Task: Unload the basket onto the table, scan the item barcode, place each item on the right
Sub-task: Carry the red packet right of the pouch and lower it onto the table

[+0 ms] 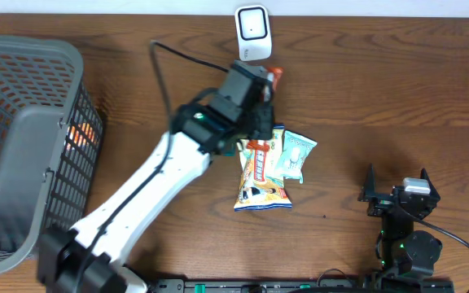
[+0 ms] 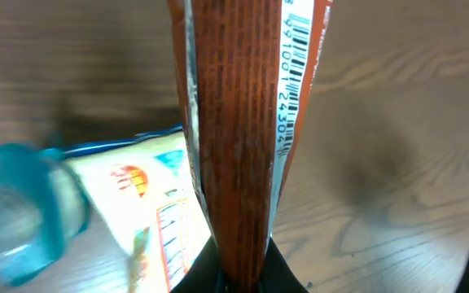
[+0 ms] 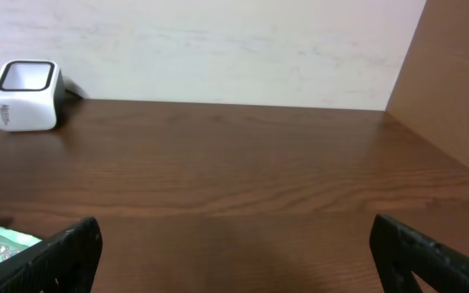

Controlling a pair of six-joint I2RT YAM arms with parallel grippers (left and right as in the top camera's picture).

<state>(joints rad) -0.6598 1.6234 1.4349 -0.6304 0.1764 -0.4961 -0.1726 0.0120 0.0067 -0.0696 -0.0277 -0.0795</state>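
Observation:
An orange-brown snack packet (image 2: 234, 138) is pinched in my left gripper (image 2: 238, 275), which is shut on its lower end. A printed barcode (image 2: 296, 61) runs along the packet's right edge. From above, my left gripper (image 1: 260, 91) holds the packet (image 1: 276, 78) just below the white scanner (image 1: 252, 32) at the table's back edge. The scanner (image 3: 24, 96) also shows far left in the right wrist view. My right gripper (image 1: 397, 194) rests at the front right, open, nothing between its fingers (image 3: 70, 251).
A pile of snack packets (image 1: 269, 167) lies mid-table just under the left arm; one yellow-and-blue packet (image 2: 149, 203) shows below the held one. A grey mesh basket (image 1: 23, 146) fills the left side. The left arm's cable (image 1: 177, 55) runs leftward.

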